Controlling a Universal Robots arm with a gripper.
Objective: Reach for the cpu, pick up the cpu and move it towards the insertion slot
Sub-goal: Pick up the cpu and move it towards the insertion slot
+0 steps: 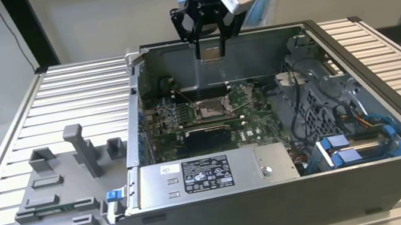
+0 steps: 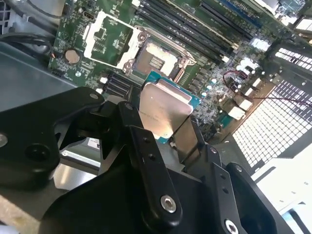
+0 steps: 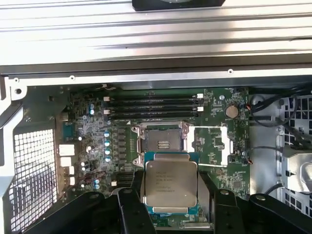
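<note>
Hanging above the open case (image 1: pixel 285 135) in the exterior view, the hand (image 1: pixel 211 50) is closed on the cpu (image 1: pixel 211 52), which shows as a small pale square at its lower tip, clear of everything beneath it. In both wrist views the cpu (image 3: pixel 170 184) sits between the two fingers (image 3: pixel 204 192), gripped at opposite edges, its silver face (image 2: pixel 162 111) turned toward the cameras and a thin teal rim showing round it. The black linkages of the hand spread out behind it in the second wrist view.

Below lies the slot (image 1: pixel 212 108), a square metal frame with a dark centre on the green board (image 1: pixel 253 113), with its cover plate (image 3: pixel 208 144) swung open beside it. In the first wrist view the slot (image 3: pixel 162 144) appears just beyond the cpu's far edge, the two well apart in height. Memory rails (image 3: pixel 153 108) run past the slot's other side.

On the counter (image 1: pixel 76 90), toward the exterior view's left of the case, stands a grey fixture (image 1: pixel 62 182).
</note>
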